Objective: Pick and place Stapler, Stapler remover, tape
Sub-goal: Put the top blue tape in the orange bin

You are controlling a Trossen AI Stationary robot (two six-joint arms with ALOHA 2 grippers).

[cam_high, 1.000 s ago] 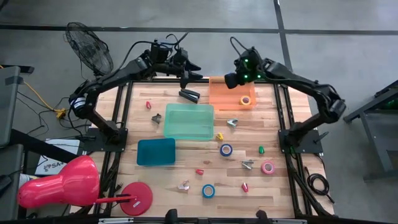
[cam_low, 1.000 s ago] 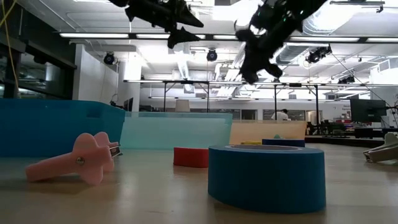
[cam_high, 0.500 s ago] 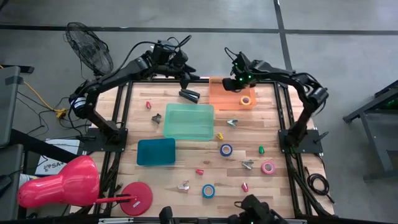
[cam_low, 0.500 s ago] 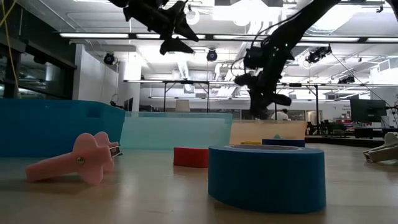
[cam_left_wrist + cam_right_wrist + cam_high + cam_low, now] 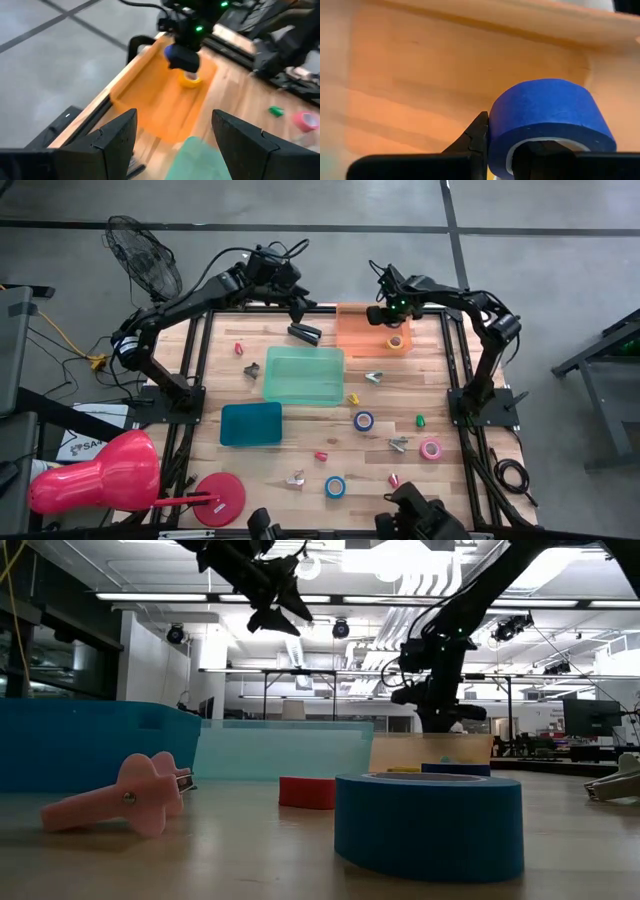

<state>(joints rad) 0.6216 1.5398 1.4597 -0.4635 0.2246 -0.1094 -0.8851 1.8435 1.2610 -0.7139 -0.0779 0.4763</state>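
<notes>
Wooden desk (image 5: 300, 435), bins at centre and 12 o'clock. Right pincer (image 5: 388, 315) hangs over the orange tray (image 5: 355, 330), clamped on a blue tape roll (image 5: 547, 117) (yellow roll (image 5: 395, 341) just beside, in the tray). Left pincer (image 5: 297, 308), fingers spread wide and empty, hovers above the black stapler (image 5: 305, 333) at 11 o'clock of the green bin (image 5: 303, 375).

Only one piece of writing shows: dark letters beginning "SA" on a white sheet (image 5: 82, 442) lying on the floor left of the table. The rest of that word is cut off, and nothing else carries legible text.
</notes>
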